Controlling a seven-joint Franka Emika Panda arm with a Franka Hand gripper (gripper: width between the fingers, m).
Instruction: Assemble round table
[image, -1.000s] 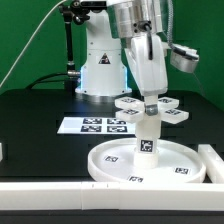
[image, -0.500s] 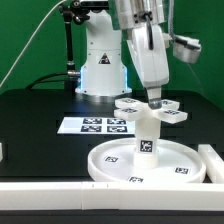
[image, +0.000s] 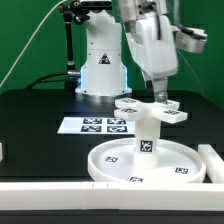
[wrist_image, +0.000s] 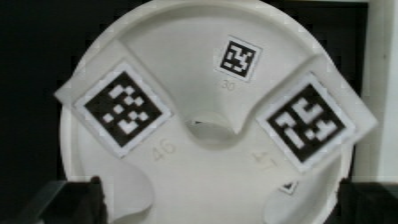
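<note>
From my exterior feed I count one marker board (image: 103, 125) at the left, then one disc (image: 170, 172), one leg (image: 147, 136) standing upright in its middle, and one cross base (image: 132, 104) sitting on top of the leg. No readable words, just square tags with small printed numbers beside them; I can make out three on the wrist cam. The gripper (image: 161, 97) hangs right at the base's right side, and the jaws stand open.
</note>
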